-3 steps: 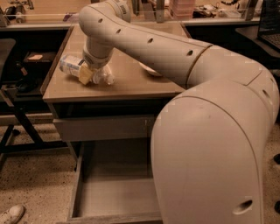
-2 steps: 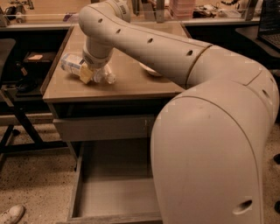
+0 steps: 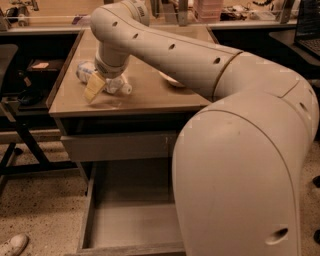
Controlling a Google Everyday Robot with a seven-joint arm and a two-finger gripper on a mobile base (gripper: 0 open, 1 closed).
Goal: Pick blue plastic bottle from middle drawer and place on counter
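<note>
The blue plastic bottle [image 3: 119, 85] lies on its side on the tan counter [image 3: 145, 97], near the counter's left front part. My gripper [image 3: 101, 88] slants down over the bottle and is right at it; my wrist hides the bottle's middle. The middle drawer [image 3: 131, 220] stands pulled out below, grey, with nothing showing inside; my arm's large shell covers its right side.
A white bowl [image 3: 171, 80] sits on the counter behind my arm. A shut grey drawer front [image 3: 117, 146] is under the counter edge. A black chair and stand [image 3: 12, 100] are at the left, a cluttered bench [image 3: 210, 15] behind, a shoe [image 3: 12, 245] on the floor.
The bottle and gripper stay at almost the same spot on the counter; the gripper's yellowish pad shows a little more and reaches slightly lower left.
</note>
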